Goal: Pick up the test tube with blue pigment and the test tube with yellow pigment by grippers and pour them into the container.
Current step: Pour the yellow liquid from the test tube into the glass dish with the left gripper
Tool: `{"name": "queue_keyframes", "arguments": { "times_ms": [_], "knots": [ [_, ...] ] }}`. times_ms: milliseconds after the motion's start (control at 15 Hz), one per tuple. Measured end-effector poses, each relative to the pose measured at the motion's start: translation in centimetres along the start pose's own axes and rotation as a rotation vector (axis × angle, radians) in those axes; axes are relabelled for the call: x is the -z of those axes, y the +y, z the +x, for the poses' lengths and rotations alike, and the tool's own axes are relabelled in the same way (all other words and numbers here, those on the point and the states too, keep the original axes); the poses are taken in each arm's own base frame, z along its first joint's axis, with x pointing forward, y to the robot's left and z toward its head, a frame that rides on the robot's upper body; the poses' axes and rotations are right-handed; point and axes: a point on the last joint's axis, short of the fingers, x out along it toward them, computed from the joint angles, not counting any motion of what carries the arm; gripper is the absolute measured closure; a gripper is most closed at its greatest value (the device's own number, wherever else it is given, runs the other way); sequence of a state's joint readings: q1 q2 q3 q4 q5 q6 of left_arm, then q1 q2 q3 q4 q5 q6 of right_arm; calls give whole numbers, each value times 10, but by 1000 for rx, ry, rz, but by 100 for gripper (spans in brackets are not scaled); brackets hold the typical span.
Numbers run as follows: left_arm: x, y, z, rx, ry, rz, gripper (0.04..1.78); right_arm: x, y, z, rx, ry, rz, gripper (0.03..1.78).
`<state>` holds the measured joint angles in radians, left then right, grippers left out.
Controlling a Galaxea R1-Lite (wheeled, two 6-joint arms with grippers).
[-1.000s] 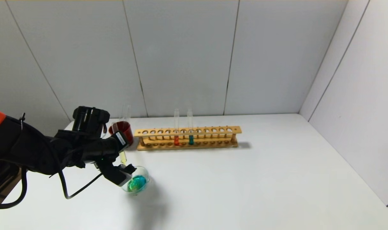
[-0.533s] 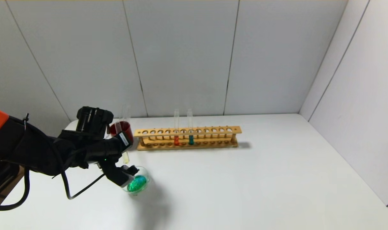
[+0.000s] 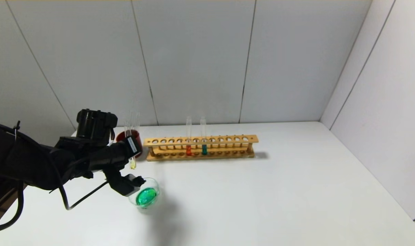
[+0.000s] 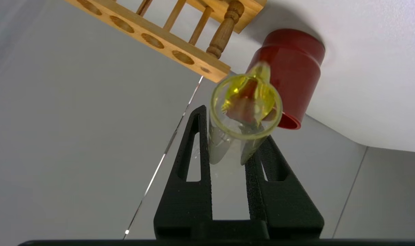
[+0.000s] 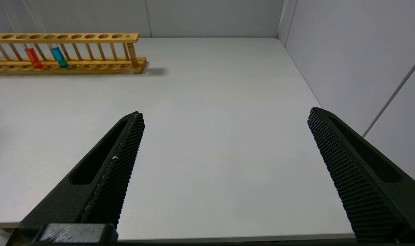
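My left gripper (image 3: 133, 162) is shut on the test tube with yellow pigment (image 3: 132, 165). It holds the tube nearly upright, above and just behind the container (image 3: 156, 190), between it and the red cup. A little yellow liquid sits at the tube's low end. The container is a clear glass dish that holds green liquid. In the left wrist view my left gripper (image 4: 233, 136) clamps the yellow-tinted tube (image 4: 228, 92). I see no tube with blue liquid apart from the rack's teal-green one. My right gripper (image 5: 225, 112) is open and empty over the table's near right side.
A dark-red cup (image 3: 129, 137) behind my left gripper holds a clear tube (image 3: 137, 120). The wooden rack (image 3: 200, 146) at the back carries an orange-red tube (image 3: 188, 149) and a teal-green tube (image 3: 204, 149). Walls stand behind and to the right.
My left gripper has stayed near the dish, turning the yellow tube only slightly. The dish's liquid has gone from blue-green to green.
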<state>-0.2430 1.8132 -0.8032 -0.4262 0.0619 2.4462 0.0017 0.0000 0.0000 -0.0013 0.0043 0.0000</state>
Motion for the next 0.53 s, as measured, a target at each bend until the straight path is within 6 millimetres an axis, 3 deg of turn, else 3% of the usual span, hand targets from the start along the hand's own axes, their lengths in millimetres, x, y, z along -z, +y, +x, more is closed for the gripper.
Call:
{"name": "queue_keyframes", "arguments": {
  "times_ms": [333,533],
  "knots": [
    [0,0,-8,-7,4,-14,149,0,0,0,1,0,0,6],
    [4,2,-18,2,52,-125,149,0,0,0,0,0,0,6]
  ]
}}
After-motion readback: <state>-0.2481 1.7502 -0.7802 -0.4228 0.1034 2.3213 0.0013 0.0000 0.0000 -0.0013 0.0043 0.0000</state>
